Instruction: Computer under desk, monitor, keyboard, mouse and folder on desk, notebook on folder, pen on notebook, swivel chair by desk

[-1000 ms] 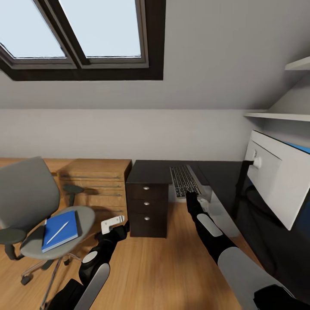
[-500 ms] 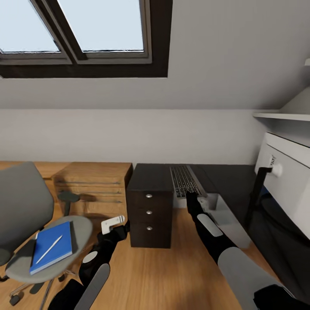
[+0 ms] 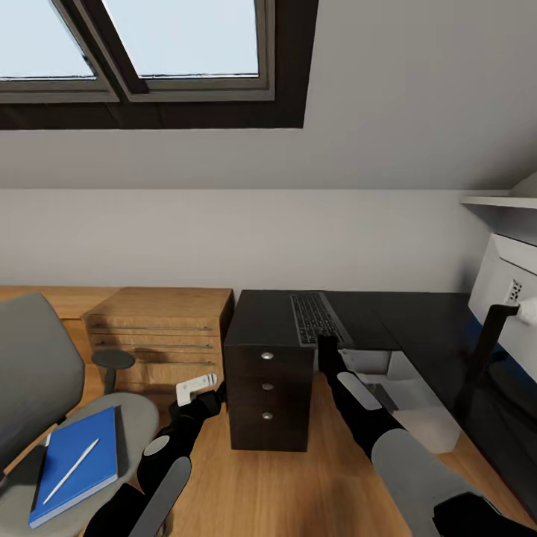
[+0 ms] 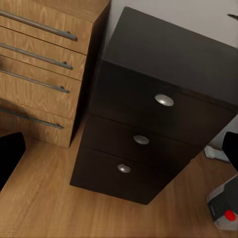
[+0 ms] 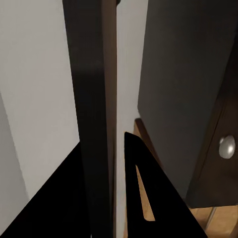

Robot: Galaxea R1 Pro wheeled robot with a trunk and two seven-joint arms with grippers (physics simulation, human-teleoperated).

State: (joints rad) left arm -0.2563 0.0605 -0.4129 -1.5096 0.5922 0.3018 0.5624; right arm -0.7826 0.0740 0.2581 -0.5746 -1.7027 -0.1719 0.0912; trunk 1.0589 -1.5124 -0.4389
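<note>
The dark keyboard (image 3: 316, 317) is held up off the glossy black desk (image 3: 418, 321), and my right gripper (image 3: 326, 344) is shut on its near edge. In the right wrist view the keyboard (image 5: 94, 99) is an edge-on dark slab beside a black finger (image 5: 146, 198). My left gripper (image 3: 195, 385) hangs open over the floor. At the left stands the grey swivel chair (image 3: 30, 380), with the blue folder (image 3: 74, 462) and white pen (image 3: 71, 470) on its seat. The monitor (image 3: 514, 287) stands at the right, and the silver computer (image 3: 406, 399) under the desk. Mouse and notebook are out of view.
A black three-drawer unit (image 3: 267, 380) stands under the desk's left end, right in front of my left wrist camera (image 4: 144, 139). A light-wood drawer unit (image 3: 160, 328) sits to its left. The sloped wall with skylights (image 3: 179, 45) closes the back.
The whole view has shifted: the chair slid down and left, the monitor toward the right edge. Both arms keep their poses, with the right gripper still on the keyboard.
</note>
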